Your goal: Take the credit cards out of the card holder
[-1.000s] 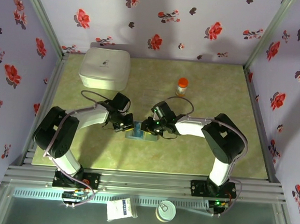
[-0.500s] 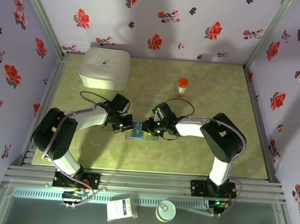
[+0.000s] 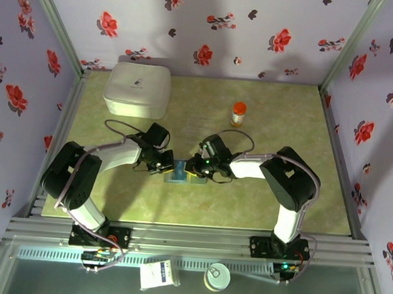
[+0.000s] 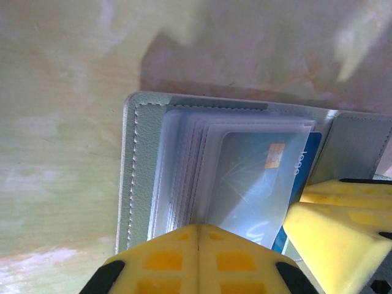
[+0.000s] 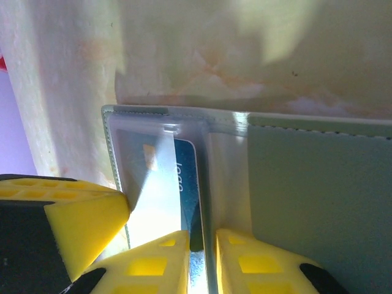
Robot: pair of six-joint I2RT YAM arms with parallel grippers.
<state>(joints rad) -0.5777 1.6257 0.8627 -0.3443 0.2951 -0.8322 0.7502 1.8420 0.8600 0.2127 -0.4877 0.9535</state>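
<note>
The card holder point(image 3: 179, 173) lies open on the table point(image 3: 273, 119), with the blue card point(image 5: 185, 177) in a clear sleeve point(image 4: 184, 165) beside the holder's fold. The left gripper point(image 4: 197, 257) sits at the holder's sleeve edge, pads together. The right gripper point(image 5: 202, 263) is closing on the card's end. The card should slide best if drawn straight along the sleeve — no twist — with the left pinning the holder flat.

Card holder point(image 3: 178, 175) on green table point(image 3: 280, 126)
</note>
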